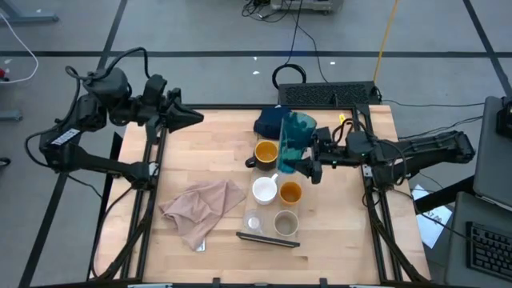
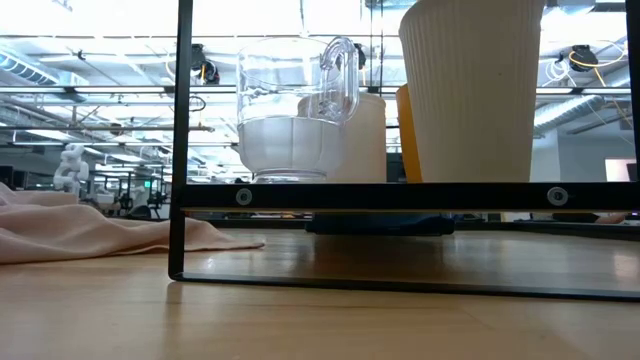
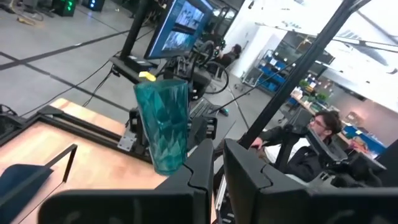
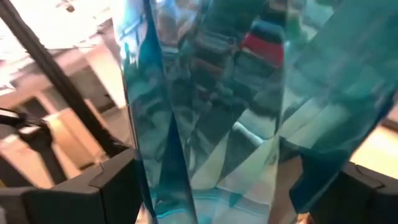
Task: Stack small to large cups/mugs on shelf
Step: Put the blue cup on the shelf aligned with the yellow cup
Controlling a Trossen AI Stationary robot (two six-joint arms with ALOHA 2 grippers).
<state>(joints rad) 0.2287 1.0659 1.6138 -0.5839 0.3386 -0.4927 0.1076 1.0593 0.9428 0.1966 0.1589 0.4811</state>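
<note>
My right gripper [image 1: 306, 162] is shut on the tall teal tumbler [image 1: 296, 140], which also shows in the left wrist view [image 3: 161, 124]. The tumbler is near the dark yellow-lined mug [image 1: 266, 152]. The white mug [image 1: 264, 190] and small orange cup [image 1: 290, 192] stand nearer. On the shelf [image 1: 268, 238] stand the tiny clear cup [image 1: 254, 222] and the beige cup [image 1: 286, 222]. My left gripper [image 1: 192, 118] is shut and empty above the table's far left corner. My right gripper pinches the tumbler's faceted wall [image 4: 205, 143] between its two fingers [image 4: 93, 186], about the lower half of its height. The fingers come level from the table's right side. The tumbler is clearly tilted in the hold and seems lifted off the table.
A crumpled pinkish cloth [image 1: 204, 208] lies at the table's near left. A dark blue thing [image 1: 270, 122] lies at the far edge behind the tumbler. In the low view the clear cup [image 2: 295, 110] and beige cup [image 2: 470, 90] stand on the shelf's dark frame [image 2: 400, 197].
</note>
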